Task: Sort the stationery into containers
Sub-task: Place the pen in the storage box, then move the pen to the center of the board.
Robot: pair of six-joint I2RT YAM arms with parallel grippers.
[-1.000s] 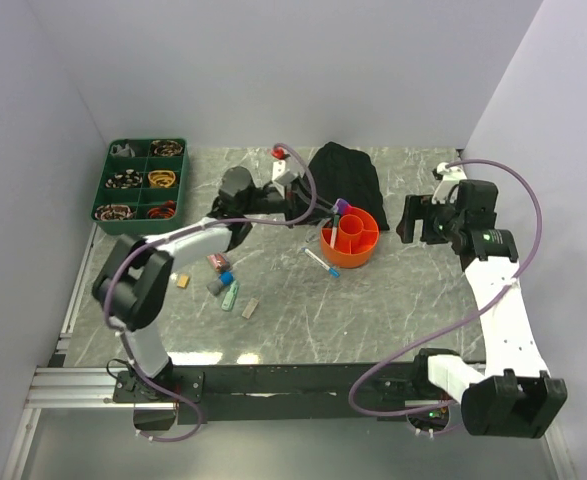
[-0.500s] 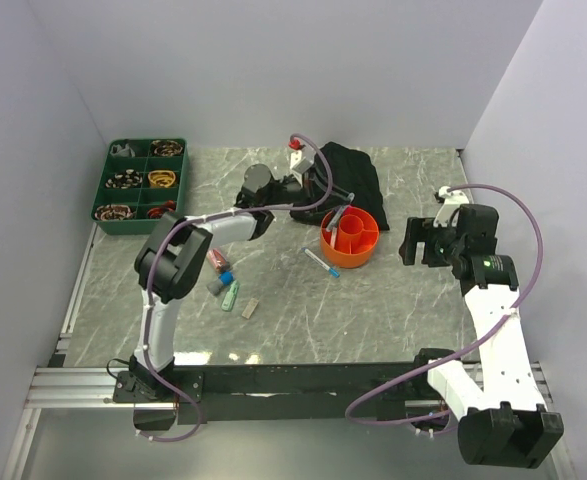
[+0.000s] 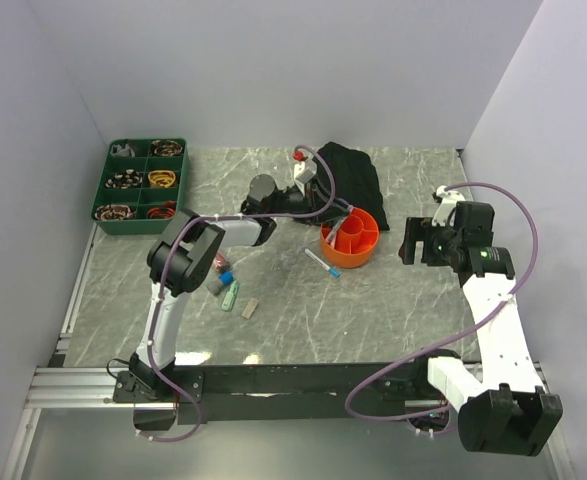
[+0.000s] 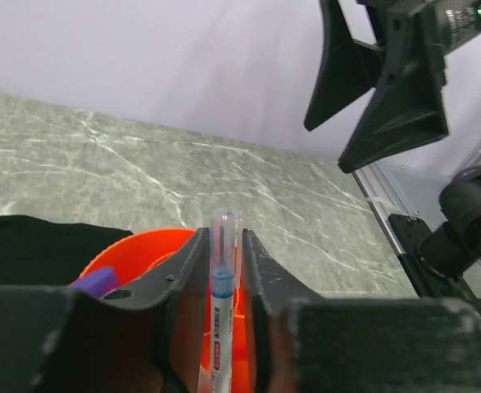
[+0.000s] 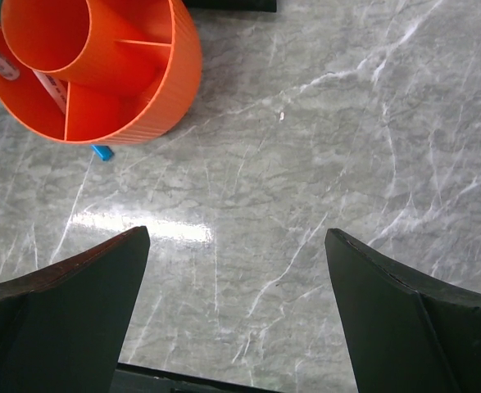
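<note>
Step in hand: putting a pen into the tub. The left tool (image 4: 222,237) is clenched on a thin white pen (image 4: 221,282) with a clear blue cap, jaws narrow and pinching the barrel, cap end sticking out past the tips. The pen hangs over the rim of the orange tub (image 3: 351,254), which stands just right of centre on the bench (image 3: 373,320). It looks not yet dropped, and I cannot tell which divider slot it is over. A purple marker (image 4: 93,280) already sits in the tub. The next move likely calls for lowering the pen into a slot, then releasing and backing off without tipping the tub. The right tool (image 5: 236,237) is spread wide, holds nothing, touches nothing, and hovers above bare bench at the tub's 3 o'clock. A second pen (image 3: 321,262) lies at the tub's 7 o'clock, just beside it. Markers (image 3: 223,278) and an eraser (image 3: 250,309) lie further out at 8 o'clock. The green tray (image 3: 133,228) is at the bench's 10 o'clock.
</note>
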